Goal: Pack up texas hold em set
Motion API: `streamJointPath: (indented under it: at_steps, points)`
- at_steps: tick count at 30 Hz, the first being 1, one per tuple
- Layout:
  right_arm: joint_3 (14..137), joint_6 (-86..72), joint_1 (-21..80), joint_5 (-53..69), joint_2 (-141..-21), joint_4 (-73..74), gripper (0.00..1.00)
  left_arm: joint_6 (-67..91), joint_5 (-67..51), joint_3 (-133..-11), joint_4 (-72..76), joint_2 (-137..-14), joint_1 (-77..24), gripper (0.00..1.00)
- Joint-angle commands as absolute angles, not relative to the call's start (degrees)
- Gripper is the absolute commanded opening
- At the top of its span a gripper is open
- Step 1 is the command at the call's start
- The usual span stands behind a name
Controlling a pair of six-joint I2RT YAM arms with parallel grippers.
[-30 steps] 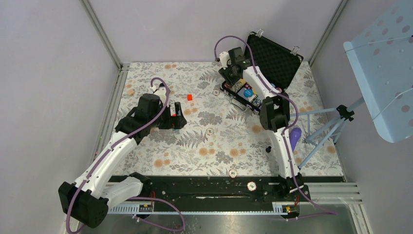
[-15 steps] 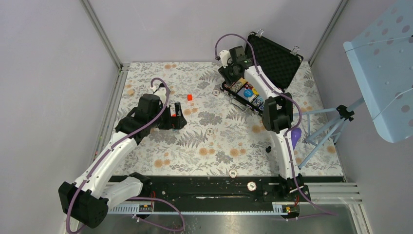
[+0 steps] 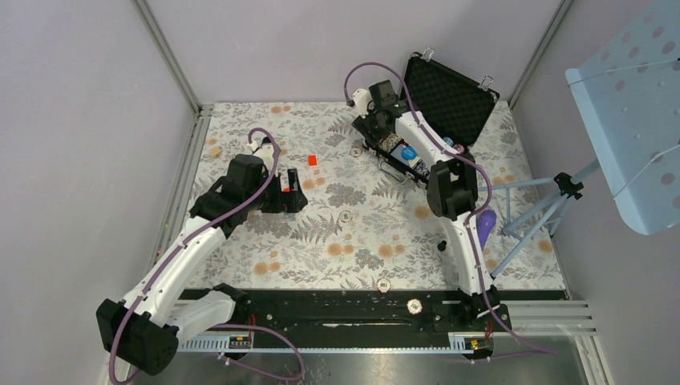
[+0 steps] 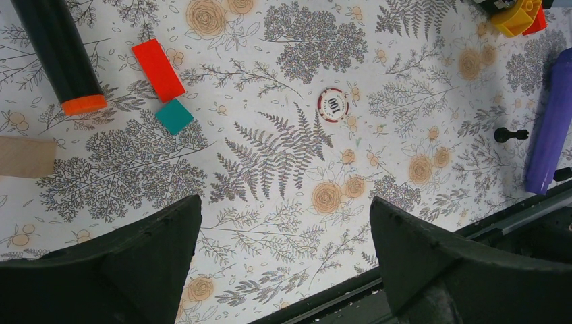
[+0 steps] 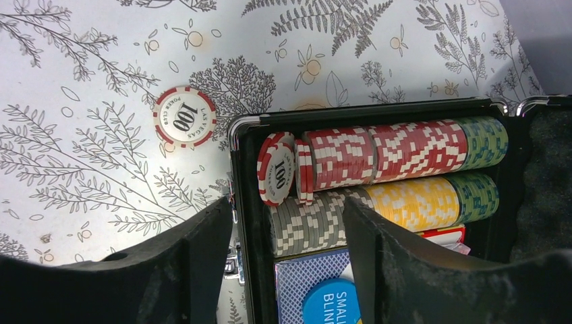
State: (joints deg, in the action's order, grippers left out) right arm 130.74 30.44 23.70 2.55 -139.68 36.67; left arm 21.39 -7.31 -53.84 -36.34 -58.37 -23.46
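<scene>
The black briefcase (image 3: 449, 92) lies open at the back right, its foam lid up. Its tray (image 5: 364, 109) holds rows of red (image 5: 378, 155), grey (image 5: 307, 226), yellow (image 5: 411, 202) and green (image 5: 482, 142) poker chips, a blue card deck (image 5: 303, 277) and a blue button (image 5: 330, 304). A red-and-white 100 chip (image 5: 276, 169) leans at the red row's left end. My right gripper (image 5: 287, 216) hangs open over the tray's left wall, holding nothing. A loose chip (image 5: 184, 116) lies just outside. My left gripper (image 4: 283, 209) hovers open above the cloth, well short of another chip (image 4: 333, 104).
A black microphone with an orange end (image 4: 57, 54), a red block (image 4: 158, 69) and a teal block (image 4: 175, 116) lie near the left arm. A purple object (image 4: 550, 121) and a small black piece (image 4: 509, 134) sit to the right. More chips (image 3: 383, 284) lie near the front rail.
The right gripper has shifted left and slightly to the front, toward the case's left end, and its jaws stand wider. The left arm has not moved.
</scene>
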Motion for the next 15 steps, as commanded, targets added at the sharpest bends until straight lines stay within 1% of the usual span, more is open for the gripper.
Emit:
streamJointPath:
  at_steps: [1,5,13,15]
  points:
    - [132.4,31.7,24.1,1.2,-140.6,35.8,0.70,21.2,-8.3,-53.9,-34.2,-58.4,-23.0,0.94]
    - [132.4,31.9,24.1,0.8,-141.2,35.8,0.73,21.2,-8.4,-53.8,-34.2,-58.4,-23.0,0.94]
    - [133.1,31.9,24.2,0.3,-142.7,35.7,0.74,21.2,-8.4,-53.8,-34.2,-58.4,-22.9,0.94]
    - [133.2,31.9,24.2,-1.9,-142.9,35.4,0.74,21.2,-8.4,-53.8,-34.1,-58.4,-22.9,0.94]
